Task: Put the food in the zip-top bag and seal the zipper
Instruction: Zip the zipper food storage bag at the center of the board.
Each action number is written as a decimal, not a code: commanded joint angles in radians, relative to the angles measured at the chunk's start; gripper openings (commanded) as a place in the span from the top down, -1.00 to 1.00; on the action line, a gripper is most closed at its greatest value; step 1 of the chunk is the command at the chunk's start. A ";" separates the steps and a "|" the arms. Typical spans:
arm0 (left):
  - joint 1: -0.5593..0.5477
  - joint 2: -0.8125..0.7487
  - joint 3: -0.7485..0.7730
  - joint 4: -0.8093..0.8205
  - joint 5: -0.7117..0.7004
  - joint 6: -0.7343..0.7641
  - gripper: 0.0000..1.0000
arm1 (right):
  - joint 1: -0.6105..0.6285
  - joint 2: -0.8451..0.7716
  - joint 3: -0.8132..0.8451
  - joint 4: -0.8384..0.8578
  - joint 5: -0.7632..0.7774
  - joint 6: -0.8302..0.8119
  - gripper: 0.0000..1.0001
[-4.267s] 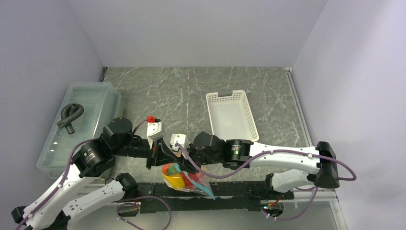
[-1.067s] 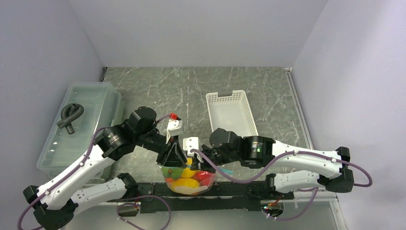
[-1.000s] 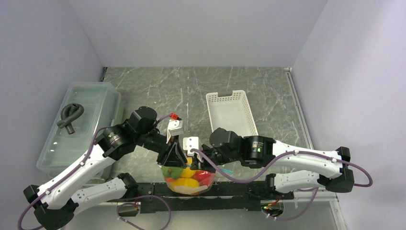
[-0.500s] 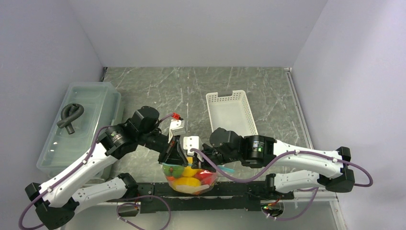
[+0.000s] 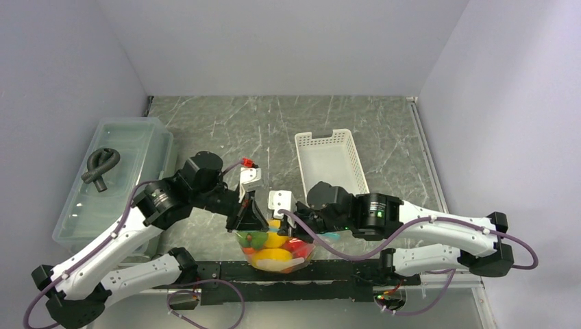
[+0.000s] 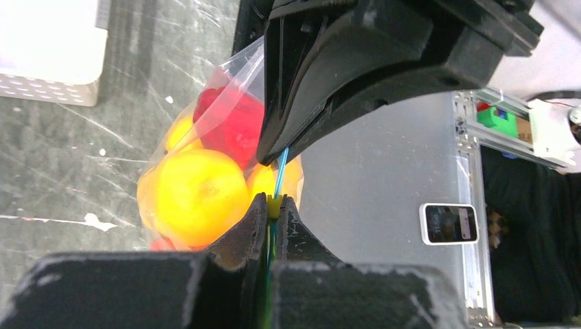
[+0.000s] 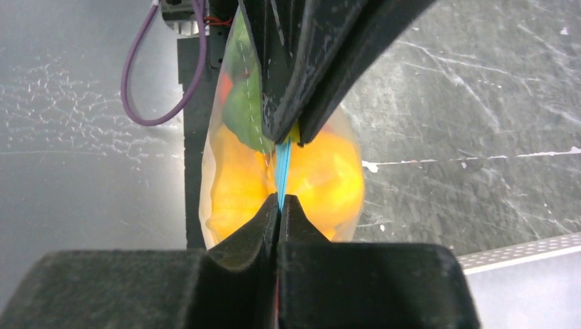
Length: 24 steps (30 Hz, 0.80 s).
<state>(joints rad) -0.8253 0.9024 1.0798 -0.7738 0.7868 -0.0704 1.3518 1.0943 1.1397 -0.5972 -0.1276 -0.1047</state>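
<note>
The clear zip-top bag (image 5: pixel 275 252) hangs between my two grippers near the table's front edge. It holds the food (image 5: pixel 273 256): yellow and orange round fruits (image 6: pixel 195 195), a red piece (image 6: pixel 236 130) and a green leafy piece (image 7: pixel 241 103). My left gripper (image 5: pixel 251 223) is shut on the teal-blue zipper (image 6: pixel 281 171) at a small yellow slider (image 6: pixel 275 204). My right gripper (image 5: pixel 288 229) is shut on the same zipper strip (image 7: pixel 282 168) from the other side. The two grippers face each other with their tips close together.
A white perforated basket (image 5: pixel 331 164) stands behind the right arm. A translucent lidded bin (image 5: pixel 113 181) with a dark hose on it lies at the left. The black base rail (image 5: pixel 226 281) runs just under the bag.
The bag was turned from tilted to hanging upright between both grippers. In the last second the right gripper and the bag shifted slightly to the right, and the bag rose a little.
</note>
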 commanded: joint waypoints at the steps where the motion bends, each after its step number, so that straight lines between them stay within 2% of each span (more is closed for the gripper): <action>1: 0.003 -0.063 0.029 -0.050 -0.102 -0.011 1.00 | 0.000 -0.083 0.011 -0.019 0.041 0.018 1.00; 24: 0.002 -0.301 -0.035 -0.029 -0.408 -0.112 1.00 | 0.000 -0.246 -0.101 -0.025 0.112 0.103 1.00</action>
<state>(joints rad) -0.8310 0.6525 1.0523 -0.7620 0.5137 -0.1650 1.3518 0.8989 1.0401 -0.5655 -0.0509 -0.0246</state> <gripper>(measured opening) 0.032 0.019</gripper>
